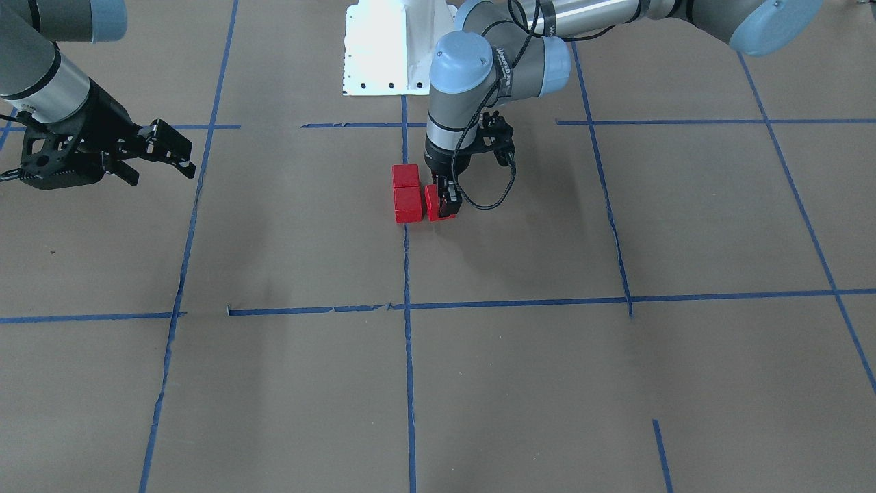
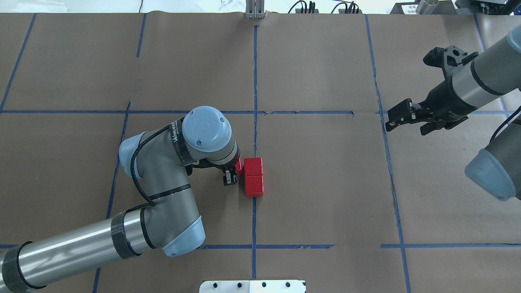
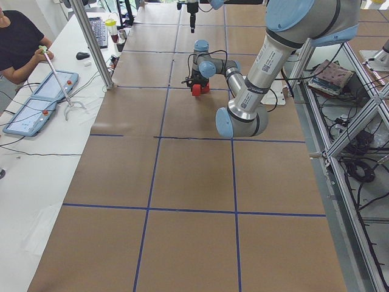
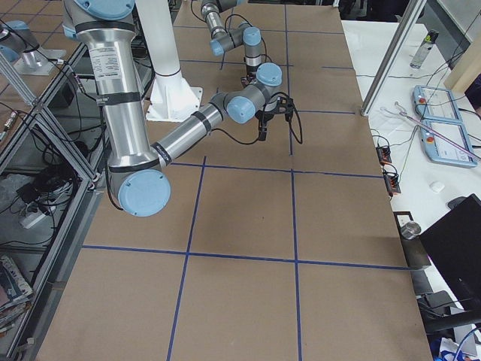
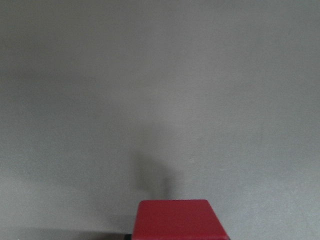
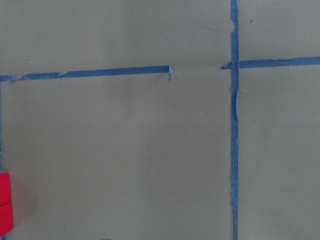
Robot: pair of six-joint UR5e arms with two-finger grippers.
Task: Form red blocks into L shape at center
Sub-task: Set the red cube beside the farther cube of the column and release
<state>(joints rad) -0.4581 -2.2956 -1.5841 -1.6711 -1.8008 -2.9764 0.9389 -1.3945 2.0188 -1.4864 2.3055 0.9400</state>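
Two red blocks [image 2: 253, 176] lie touching in a row on the blue centre line of the brown table; they also show in the front view [image 1: 407, 194] and at the left edge of the right wrist view [image 6: 4, 210]. My left gripper [image 1: 443, 203] points straight down, shut on the third red block [image 1: 432, 203]. That block is at table level, right beside the row block farther from the robot, so the three make an L. The held block shows low in the left wrist view [image 5: 176, 220]; in the overhead view [image 2: 239, 165] it is mostly hidden by the wrist. My right gripper [image 2: 407, 125] is open and empty, far to the right.
Blue tape lines [image 2: 255, 81] mark a grid on the brown paper. The white robot base plate [image 1: 387, 48] sits at the robot's edge of the table. An operator [image 3: 18, 42] sits beyond the table with control pendants [image 3: 36, 109].
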